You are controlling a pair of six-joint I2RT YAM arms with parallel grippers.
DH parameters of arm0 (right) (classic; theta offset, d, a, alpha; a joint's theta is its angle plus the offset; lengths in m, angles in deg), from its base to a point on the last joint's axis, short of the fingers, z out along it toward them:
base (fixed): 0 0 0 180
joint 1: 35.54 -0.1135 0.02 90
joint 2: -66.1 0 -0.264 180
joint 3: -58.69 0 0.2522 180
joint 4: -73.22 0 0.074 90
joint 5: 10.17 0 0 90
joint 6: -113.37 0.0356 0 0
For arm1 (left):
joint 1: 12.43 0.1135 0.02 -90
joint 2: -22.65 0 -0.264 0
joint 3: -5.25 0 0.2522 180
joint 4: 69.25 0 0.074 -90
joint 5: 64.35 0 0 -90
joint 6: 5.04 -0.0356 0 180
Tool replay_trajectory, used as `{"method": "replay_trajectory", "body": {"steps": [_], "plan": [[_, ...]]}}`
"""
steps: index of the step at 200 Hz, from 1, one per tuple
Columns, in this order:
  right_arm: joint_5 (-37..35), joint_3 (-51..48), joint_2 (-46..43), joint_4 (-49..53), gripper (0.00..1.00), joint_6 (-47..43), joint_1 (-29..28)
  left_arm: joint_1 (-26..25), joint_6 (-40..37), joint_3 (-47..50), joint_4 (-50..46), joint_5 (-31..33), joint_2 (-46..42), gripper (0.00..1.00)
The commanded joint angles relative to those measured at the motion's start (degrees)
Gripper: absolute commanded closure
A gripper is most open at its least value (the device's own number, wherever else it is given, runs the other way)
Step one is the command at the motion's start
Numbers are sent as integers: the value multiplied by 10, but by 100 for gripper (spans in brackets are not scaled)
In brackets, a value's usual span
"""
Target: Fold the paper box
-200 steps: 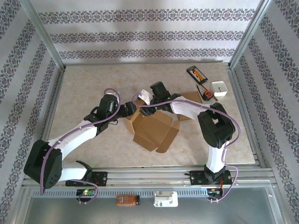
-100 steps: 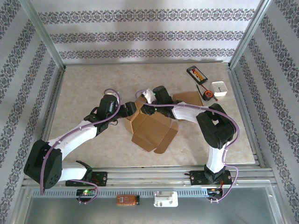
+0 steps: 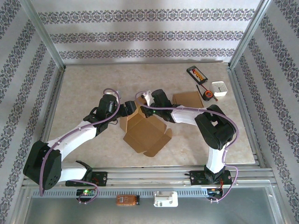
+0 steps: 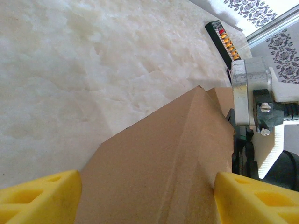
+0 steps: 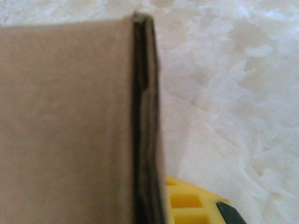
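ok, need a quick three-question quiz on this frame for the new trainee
1. True or false: the right tool is shut on a panel of the box.
2. The white container sits at the table's: A near left, B far right, C centre.
3. Which tool straddles the box with its fingers wide apart?
Key: 1 true; 2 B; 3 the left tool.
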Motion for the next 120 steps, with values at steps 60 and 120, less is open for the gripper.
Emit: {"method": "replay_trajectory", "body": {"steps": [60, 120], "plan": [[-53, 20, 56, 18, 83, 51, -23, -7, 10, 15, 8, -3, 4, 25], [-117, -3, 45, -9, 89, 58, -24, -7, 8, 15, 7, -2, 2, 25]]}}
